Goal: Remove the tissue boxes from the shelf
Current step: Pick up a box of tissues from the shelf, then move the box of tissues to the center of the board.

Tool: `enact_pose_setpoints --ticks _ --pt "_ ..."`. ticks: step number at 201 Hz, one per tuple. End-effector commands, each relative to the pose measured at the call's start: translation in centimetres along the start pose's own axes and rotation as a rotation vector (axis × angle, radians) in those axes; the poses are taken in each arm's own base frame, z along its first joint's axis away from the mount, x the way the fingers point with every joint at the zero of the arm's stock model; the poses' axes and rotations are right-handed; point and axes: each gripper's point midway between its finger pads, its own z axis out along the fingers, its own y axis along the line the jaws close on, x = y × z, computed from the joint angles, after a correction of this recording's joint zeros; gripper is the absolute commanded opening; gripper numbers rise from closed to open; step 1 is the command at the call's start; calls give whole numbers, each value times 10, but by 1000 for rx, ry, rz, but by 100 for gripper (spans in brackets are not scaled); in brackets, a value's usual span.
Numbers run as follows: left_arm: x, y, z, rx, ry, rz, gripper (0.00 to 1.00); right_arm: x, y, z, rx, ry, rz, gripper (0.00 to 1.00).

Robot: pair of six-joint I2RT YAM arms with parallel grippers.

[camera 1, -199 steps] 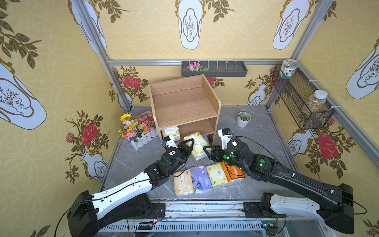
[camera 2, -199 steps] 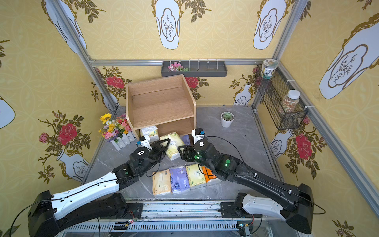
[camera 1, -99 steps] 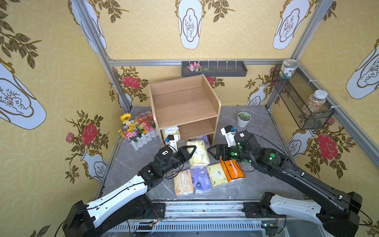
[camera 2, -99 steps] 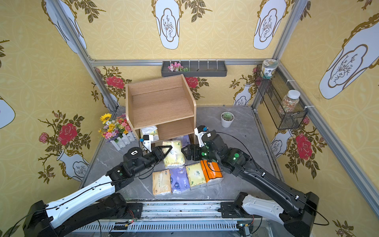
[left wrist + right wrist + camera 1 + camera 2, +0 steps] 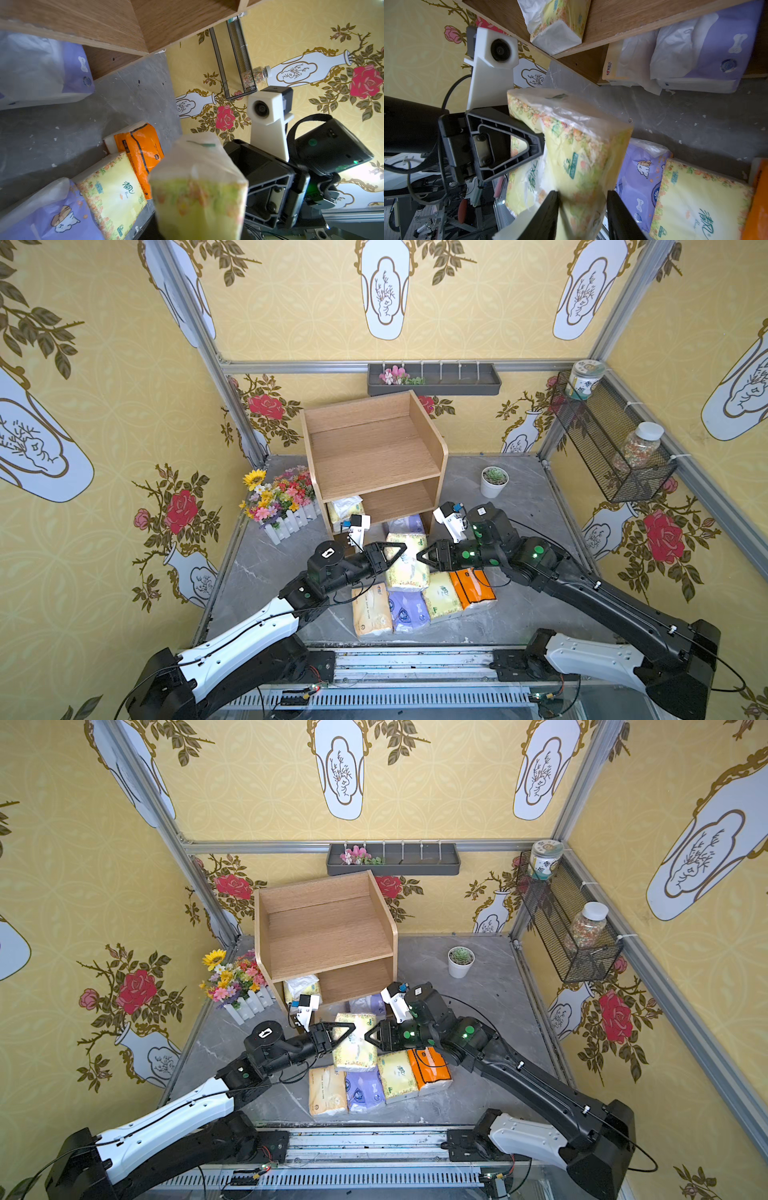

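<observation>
Two-arm handover, apparently: left end effector [image 5: 395,560] clamps the yellow tissue pack [image 5: 409,574] clear of the shelf [image 5: 374,464] while right end effector [image 5: 424,558] straddles it, grip uncertain.

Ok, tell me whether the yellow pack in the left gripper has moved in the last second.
Yes. The yellow tissue pack has come forward, away from the shelf and toward the row of packs in front.
</observation>
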Motion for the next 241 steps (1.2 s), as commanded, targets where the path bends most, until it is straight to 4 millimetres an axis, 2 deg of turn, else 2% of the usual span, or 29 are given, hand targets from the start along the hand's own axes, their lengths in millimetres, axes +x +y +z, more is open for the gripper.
enact_pose_setpoints --ticks 1,19,68,85,95,113,131,146,165,184,198,216,241 --pt "3 -10 2 59 22 14 32 -5 10 2 -52 -17 4 40" --pt "3 -7 5 59 26 5 31 -5 9 6 -65 -26 25 35" --pt "-1 4 7 15 -5 -15 31 -7 9 10 -94 -60 71 12" --pt "-2 9 7 -9 -11 -25 34 -7 8 12 -94 -66 84 6" --pt "-3 12 7 -26 -22 -28 42 -7 7 12 -90 -72 91 4" --pt "-8 19 2 -71 -57 -29 73 -7 3 12 -79 -81 106 0" --pt "-16 25 -8 -121 -115 -27 90 -7 -1 12 -60 -87 118 0" --pt "-24 30 -19 -173 -172 -28 96 -6 -2 12 -55 -87 125 0" --pt "-37 39 -39 -275 -263 -25 98 -5 -3 13 -50 -83 130 0" --pt "-51 60 -71 -445 -384 -46 98 -2 0 16 -58 -73 125 0" --pt "-62 68 -98 -549 -480 -44 97 1 5 21 -64 -58 115 0" --pt "-72 71 -129 -638 -584 -40 96 10 16 32 -69 -30 89 0" --pt "-84 61 -155 -670 -674 -10 96 28 33 56 -81 21 62 0"
